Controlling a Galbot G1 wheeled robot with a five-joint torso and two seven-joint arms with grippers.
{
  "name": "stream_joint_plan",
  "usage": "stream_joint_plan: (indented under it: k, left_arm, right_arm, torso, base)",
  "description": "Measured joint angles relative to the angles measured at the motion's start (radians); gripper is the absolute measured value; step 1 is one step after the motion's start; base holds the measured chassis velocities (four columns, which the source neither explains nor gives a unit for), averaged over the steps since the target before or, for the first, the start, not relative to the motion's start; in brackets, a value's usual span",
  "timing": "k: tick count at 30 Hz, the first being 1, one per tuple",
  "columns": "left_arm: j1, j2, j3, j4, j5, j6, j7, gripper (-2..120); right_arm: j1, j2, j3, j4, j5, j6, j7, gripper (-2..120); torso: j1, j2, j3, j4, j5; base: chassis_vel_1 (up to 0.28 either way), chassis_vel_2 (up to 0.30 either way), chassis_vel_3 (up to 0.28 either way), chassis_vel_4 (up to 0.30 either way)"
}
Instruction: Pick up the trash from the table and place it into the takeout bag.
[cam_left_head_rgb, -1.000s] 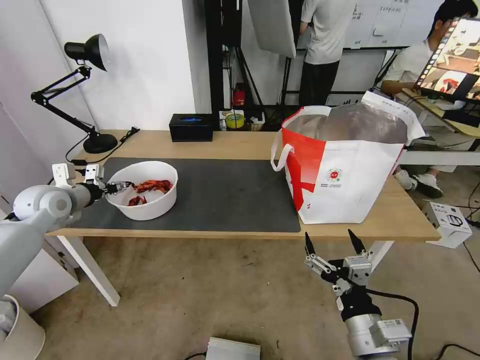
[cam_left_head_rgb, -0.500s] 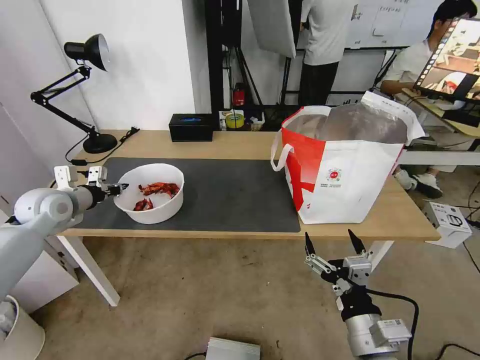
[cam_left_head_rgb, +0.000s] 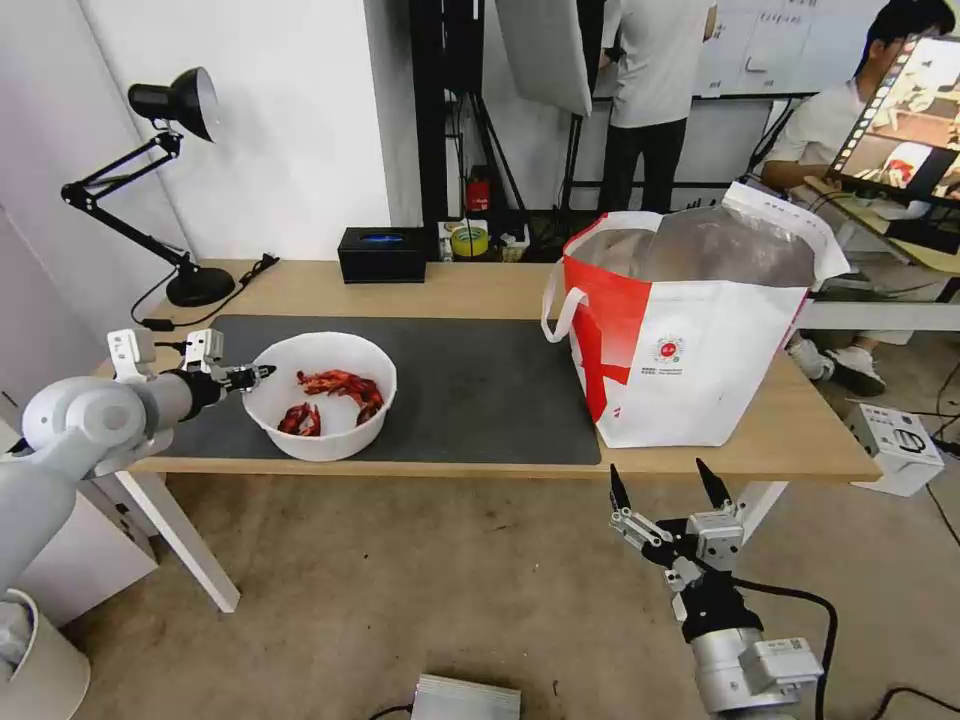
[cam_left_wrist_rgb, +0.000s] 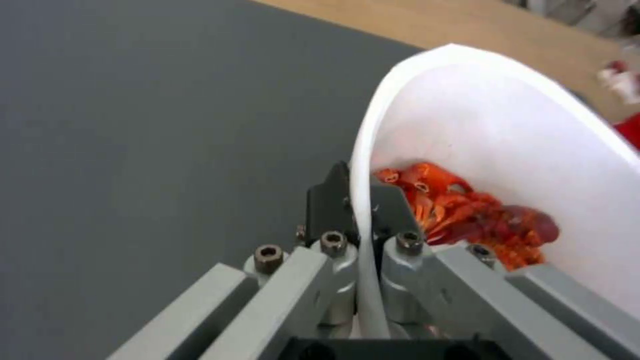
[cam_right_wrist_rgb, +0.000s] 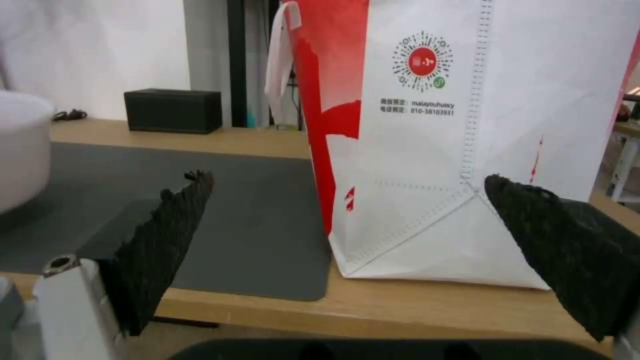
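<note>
- Bowl (cam_left_head_rgb: 322, 398): white, round, thin-walled, held at left of the head view just above the near left part of the grey mat (cam_left_head_rgb: 470, 385), close to the mat's front edge.
- Red shells (cam_left_head_rgb: 340, 392) lie in two small heaps on the bowl's floor; in the left wrist view they (cam_left_wrist_rgb: 467, 212) look orange-red, glossy and jumbled against the white inner wall.
- Left gripper (cam_left_head_rgb: 250, 377) is clenched on the bowl's left rim, one finger outside the wall and one inside; the left wrist view (cam_left_wrist_rgb: 360, 200) shows the rim pinched between the two dark pads.
- Bag (cam_left_head_rgb: 690, 320), right of centre, stands upright on the table (cam_left_head_rgb: 460, 285), its base just right of the mat's right end; white front with a small round red-green logo, red side panel, white loop handle, silver lining showing in the open mouth.
- Bowl and bag are well apart, with bare mat between.
- Right gripper (cam_left_head_rgb: 668, 488) hangs at lower right, below the table's front edge, with its fingers spread wide; its black fingertips (cam_right_wrist_rgb: 170, 220) frame the bag's front (cam_right_wrist_rgb: 467, 130).
</note>
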Motion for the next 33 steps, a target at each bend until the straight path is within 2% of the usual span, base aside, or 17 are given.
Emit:
stream_joint_plan:
  k: [11,14,15,23,25,26,28,31,32,33]
  left_arm:
    - [-0.008,0.035,-0.026,-0.135,-0.141,-0.004,-0.07,0]
    - [-0.065,0.038,0.001,-0.198,-0.19,-0.009,-0.095,0]
    - [-0.065,0.038,0.001,-0.198,-0.19,-0.009,-0.095,0]
    - [-0.232,0.011,0.127,-0.28,-0.261,-0.026,-0.133,0]
    - [-0.301,-0.019,0.182,-0.291,-0.274,-0.032,-0.146,0]
    - [-0.301,-0.019,0.182,-0.291,-0.274,-0.032,-0.146,0]
    - [-0.388,-0.067,0.249,-0.292,-0.284,-0.037,-0.154,0]
    - [-0.414,-0.085,0.272,-0.29,-0.285,-0.038,-0.157,0]
    - [-0.471,-0.129,0.328,-0.284,-0.286,-0.043,-0.16,0]
    - [-0.471,-0.129,0.328,-0.284,-0.286,-0.043,-0.16,0]
  right_arm:
    - [0.0,0.0,0.0,0.0,0.0,0.0,0.0,100]
    - [0.0,0.0,0.0,0.0,0.0,0.0,0.0,100]
    - [0.0,0.0,0.0,0.0,0.0,0.0,0.0,100]
    - [0.0,0.0,0.0,0.0,0.0,0.0,0.0,100]
    - [0.0,0.0,0.0,0.0,0.0,0.0,0.0,100]
    - [0.0,0.0,0.0,0.0,0.0,0.0,0.0,100]
    - [0.0,0.0,0.0,0.0,0.0,0.0,0.0,100]
    - [0.0,0.0,0.0,0.0,0.0,0.0,0.0,100]
    - [0.0,0.0,0.0,0.0,0.0,0.0,0.0,100]
    - [0.0,0.0,0.0,0.0,0.0,0.0,0.0,100]
  torso:
    - [0.0,0.0,0.0,0.0001,0.0]
    - [0.0,0.0,0.0,0.0001,0.0001]
    - [0.0,0.0,0.0,0.0001,0.0001]
    - [0.0,0.0,0.0,0.0001,0.0001]
    - [0.0,0.0,0.0,0.0001,0.0002]
    - [0.0,0.0,0.0,0.0001,0.0002]
    - [0.0,0.0,0.0,0.0001,0.0002]
    - [0.0,0.0,0.0,0.0001,0.0001]
    - [0.0,0.0,0.0,-0.0002,0.0003]
    - [0.0,0.0,0.0,-0.0002,0.0003]
  base:
    - [0.0,0.0,0.0,0.0]
    - [0.0,0.0,0.0,0.0]
    - [0.0,0.0,0.0,0.0]
    - [0.0,0.0,0.0,0.0]
    - [0.0,0.0,0.0,0.0]
    - [0.0,0.0,0.0,0.0]
    - [0.0,0.0,0.0,0.0]
    - [0.0,0.0,0.0,0.0]
    - [0.0,0.0,0.0,0.0]
    - [0.0,0.0,0.0,0.0]
